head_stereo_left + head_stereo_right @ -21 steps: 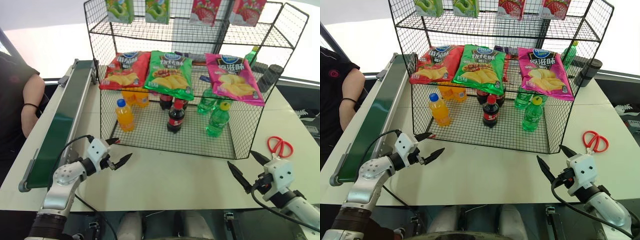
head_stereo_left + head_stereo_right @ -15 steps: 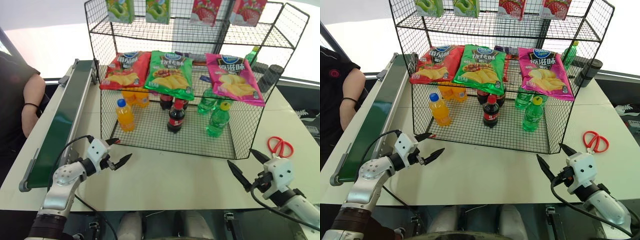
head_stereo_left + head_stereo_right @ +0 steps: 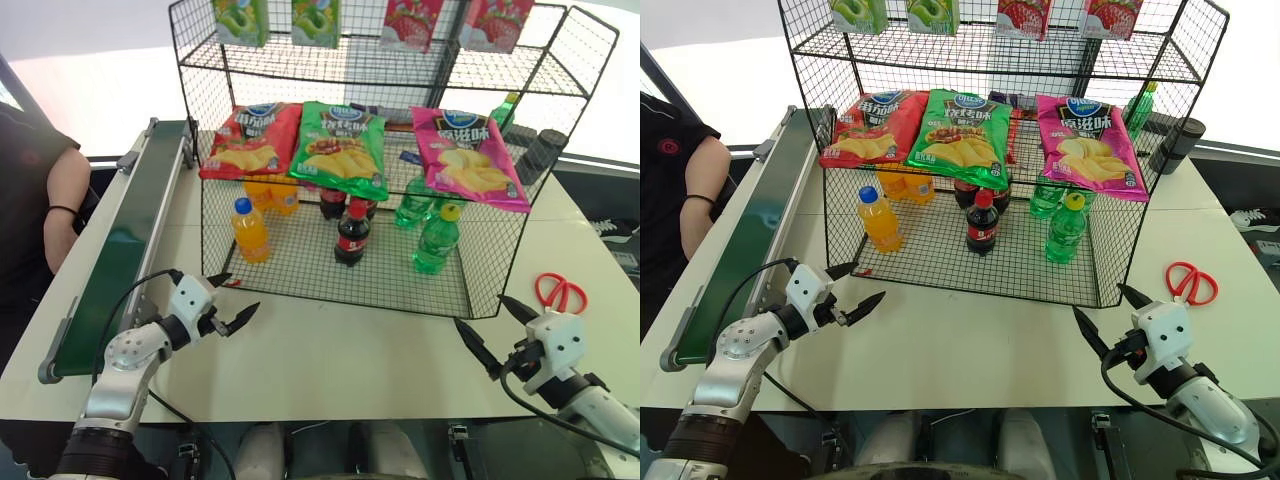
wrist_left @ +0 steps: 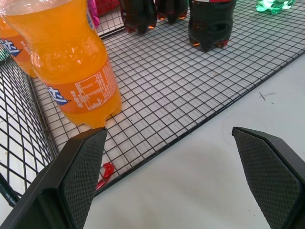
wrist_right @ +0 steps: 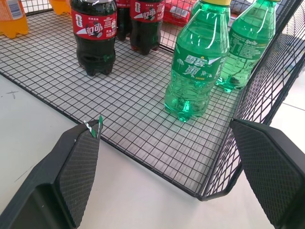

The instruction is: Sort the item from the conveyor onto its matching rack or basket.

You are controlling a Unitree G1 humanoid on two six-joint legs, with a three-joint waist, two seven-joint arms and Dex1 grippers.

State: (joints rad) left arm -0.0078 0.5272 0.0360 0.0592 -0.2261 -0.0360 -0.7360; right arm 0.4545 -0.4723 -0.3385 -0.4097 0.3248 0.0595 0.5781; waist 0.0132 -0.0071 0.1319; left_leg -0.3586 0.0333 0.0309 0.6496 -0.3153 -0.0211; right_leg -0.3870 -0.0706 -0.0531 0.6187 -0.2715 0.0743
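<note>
The green soda bottle [image 3: 437, 238] with the yellow cap is seen standing upright inside the bottom basket tier of the black wire rack [image 3: 395, 70], toward the right wall of that basket and near its open front edge. A second green bottle [image 3: 411, 203] is placed just behind it. In the same basket, a cola bottle [image 3: 351, 234] with a red cap is set at the middle and an orange bottle [image 3: 249, 230] with a blue cap toward the left wall. Three chip bags [image 3: 338, 146] are laid on the sloped tier above.

The dark green conveyor [image 3: 120, 250] is run along the left edge of the tabletop [image 3: 340, 350]; nothing is carried on the belt. Red-handled scissors [image 3: 560, 292] are laid near the right edge of the tabletop.

The left gripper [image 3: 232, 298] is held wide apart above the tabletop, just in front of the basket's left front corner, and nothing is gripped. The right gripper [image 3: 490, 325] is likewise spread wide and empty, in front of the basket's right front corner.
</note>
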